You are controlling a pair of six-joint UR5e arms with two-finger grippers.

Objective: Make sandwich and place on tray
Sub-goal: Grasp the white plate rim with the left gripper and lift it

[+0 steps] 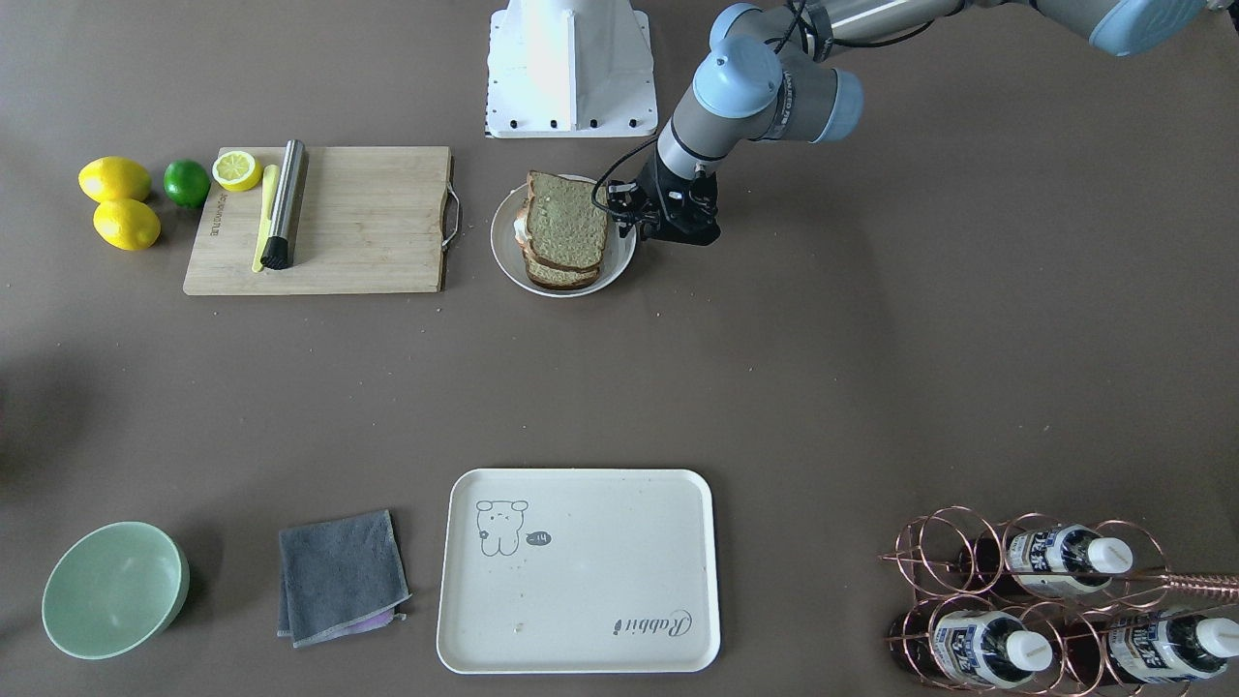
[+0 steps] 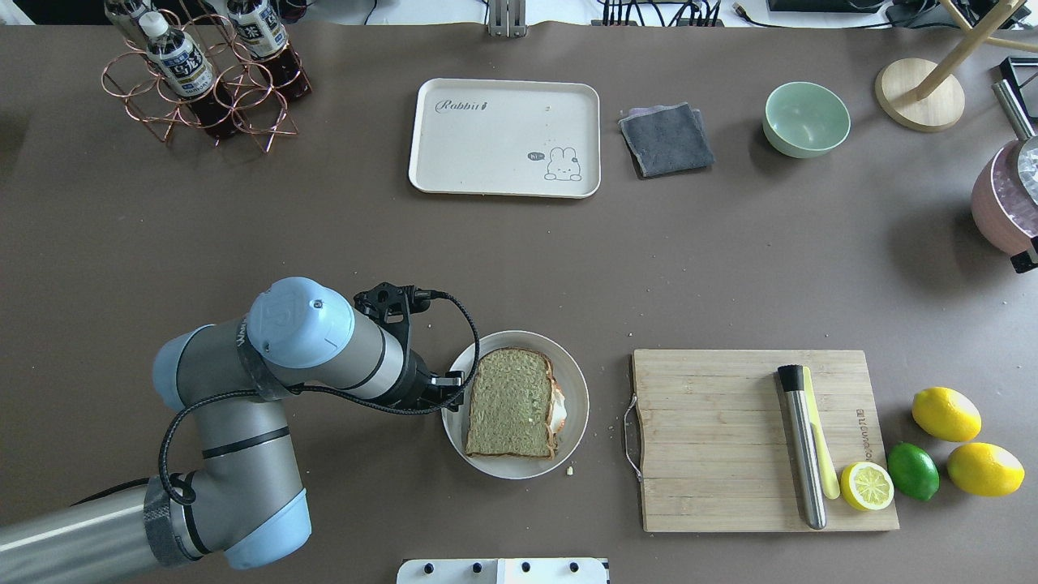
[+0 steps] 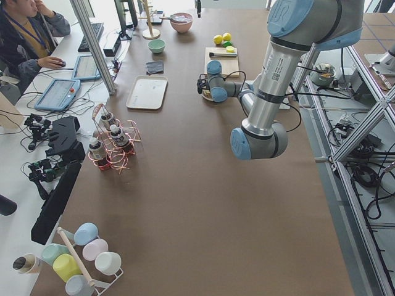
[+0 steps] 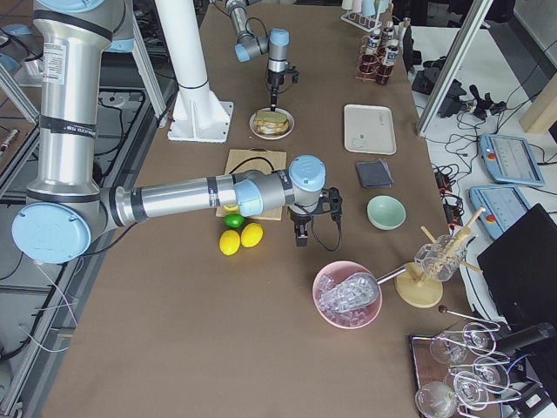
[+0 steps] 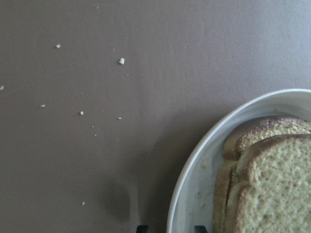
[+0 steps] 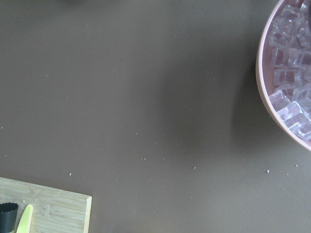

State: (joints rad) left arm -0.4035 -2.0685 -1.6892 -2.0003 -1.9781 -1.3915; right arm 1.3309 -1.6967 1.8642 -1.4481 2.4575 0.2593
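The sandwich, two brown-crusted bread slices with egg white showing at one edge, lies on a round white plate near the robot's base. My left gripper is down at the plate's rim on the side away from the cutting board. In the left wrist view its closing fingertips straddle the plate rim, beside the sandwich. The cream tray lies empty at the far edge. My right gripper hangs over bare table near the lemons; I cannot tell its state.
A wooden cutting board holds a steel muddler and a half lemon. Lemons and a lime lie beside it. A green bowl, grey cloth, bottle rack and pink ice bowl stand around.
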